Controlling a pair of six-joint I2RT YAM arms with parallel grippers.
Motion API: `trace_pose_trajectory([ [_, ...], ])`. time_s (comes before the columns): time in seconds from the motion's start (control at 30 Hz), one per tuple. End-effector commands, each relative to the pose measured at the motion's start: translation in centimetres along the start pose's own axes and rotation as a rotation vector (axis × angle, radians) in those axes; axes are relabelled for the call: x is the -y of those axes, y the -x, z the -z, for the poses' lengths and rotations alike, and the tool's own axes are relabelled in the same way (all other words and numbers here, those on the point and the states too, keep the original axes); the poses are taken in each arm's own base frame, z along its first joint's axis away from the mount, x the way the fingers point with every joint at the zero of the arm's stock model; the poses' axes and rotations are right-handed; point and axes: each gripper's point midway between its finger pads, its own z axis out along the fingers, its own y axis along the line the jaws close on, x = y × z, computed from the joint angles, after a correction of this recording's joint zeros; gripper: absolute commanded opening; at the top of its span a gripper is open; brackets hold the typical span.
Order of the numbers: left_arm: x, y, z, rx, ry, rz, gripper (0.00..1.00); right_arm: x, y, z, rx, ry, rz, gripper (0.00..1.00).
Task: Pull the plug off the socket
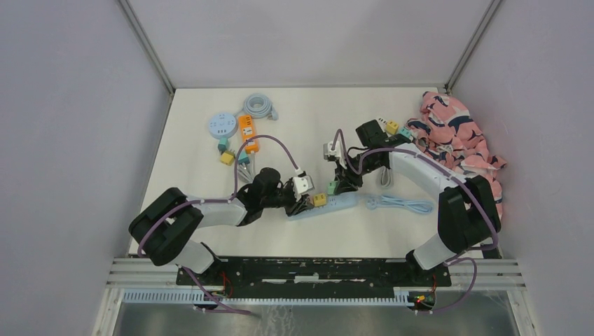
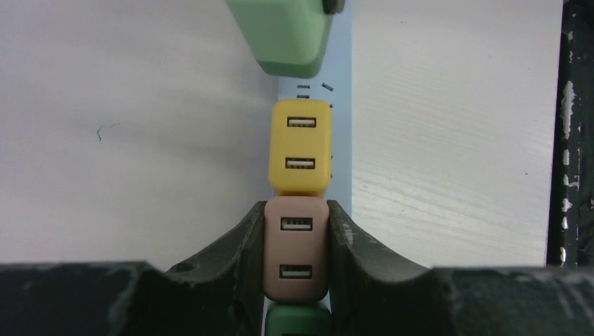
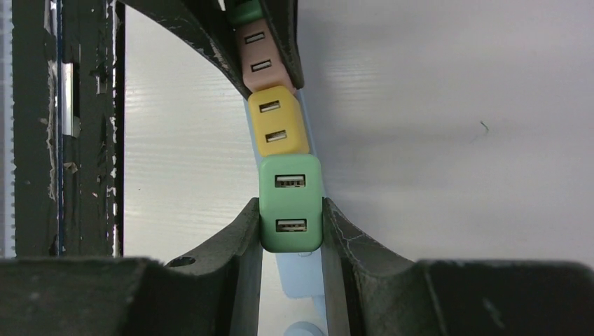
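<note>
Yellow plug between; left end effector clamps pink plug, right end effector green plug; strip lies left-right.

Yellow plug abuts pink plug; open table flanks strip.
</note>
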Motion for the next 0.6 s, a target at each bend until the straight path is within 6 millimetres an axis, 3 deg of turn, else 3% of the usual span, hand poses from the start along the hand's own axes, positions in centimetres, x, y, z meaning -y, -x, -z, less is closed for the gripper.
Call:
trace_pose_trajectory([
  [0.0,-1.2,1.0,0.3,0.018,0.070,0.045,0.43,0.7,3.2,2.0,0.129,-0.007,0.000,0.00],
  [0.1,-1.3,1.9,0.6,0.055,0.089,0.051,0.63,0.7,3.3,1.8,0.134,0.010,-0.018,0.00],
  [0.2,-1.3,2.9,1.3,0.096,0.106,0.048,0.75,0.6,3.1,1.7,0.127,0.028,-0.034,0.00],
  [0.37,-1.2,4.6,2.4,0.146,0.123,0.034,0.80,0.1,3.3,1.6,0.140,0.067,-0.055,0.00],
  [0.57,-1.6,6.9,5.0,0.238,0.211,0.075,0.81,-0.4,5.0,2.2,0.210,0.131,-0.160,0.00],
])
